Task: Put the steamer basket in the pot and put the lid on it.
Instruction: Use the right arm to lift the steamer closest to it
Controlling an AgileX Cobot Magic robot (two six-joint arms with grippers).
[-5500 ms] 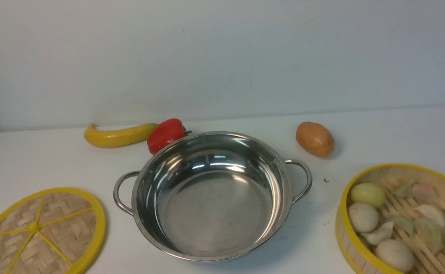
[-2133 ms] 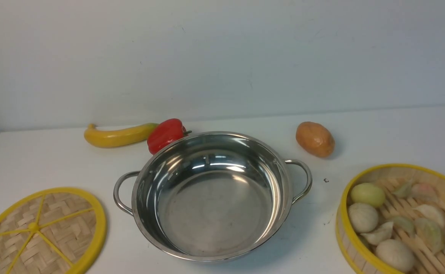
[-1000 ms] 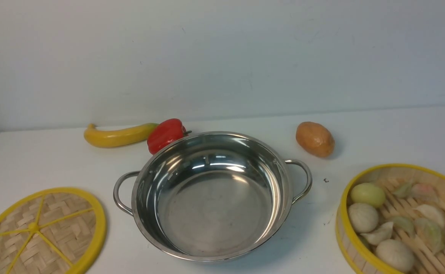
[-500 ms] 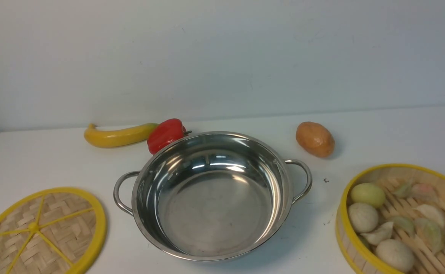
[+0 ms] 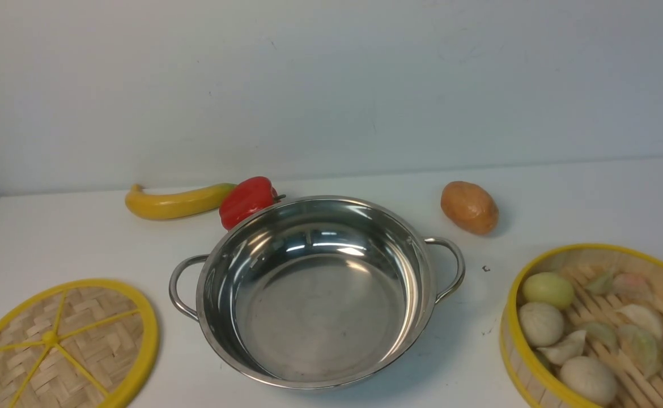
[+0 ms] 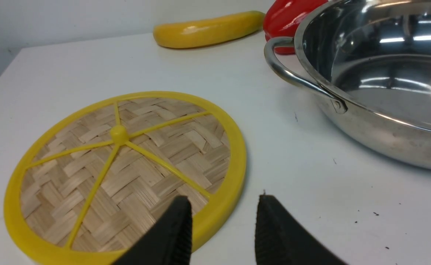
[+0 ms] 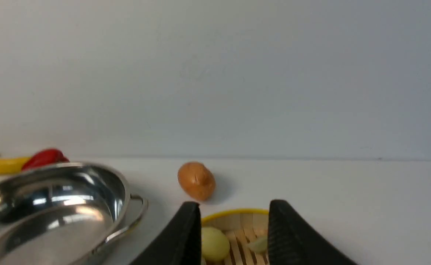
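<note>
One pot (image 5: 218, 294) stands mid-worktop (image 5: 82, 243). One lid (image 5: 59, 345) lies at the near left corner and one basket (image 5: 511, 309) at the near right edge. One banana (image 5: 175, 202), one pepper (image 5: 246, 199) and one potato (image 5: 469, 207) lie toward the far edge, under a pale wall (image 5: 331, 85). Bare strips flank the pot. The left gripper (image 6: 223, 200) and right gripper (image 7: 234, 204) both gape, empty.

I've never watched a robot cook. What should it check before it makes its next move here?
1. Pot empty, room for the basket: ok.
2. Steamer basket upright on the table, right of the pot: ok.
3. Right gripper open above the basket, holding nothing: ok.
4. Left gripper open beside the lid's rim, holding nothing: ok.
5. Lid flat on the table, apart from the pot: ok.
6. Basket narrow enough to drop into the pot: cannot tell.
</note>
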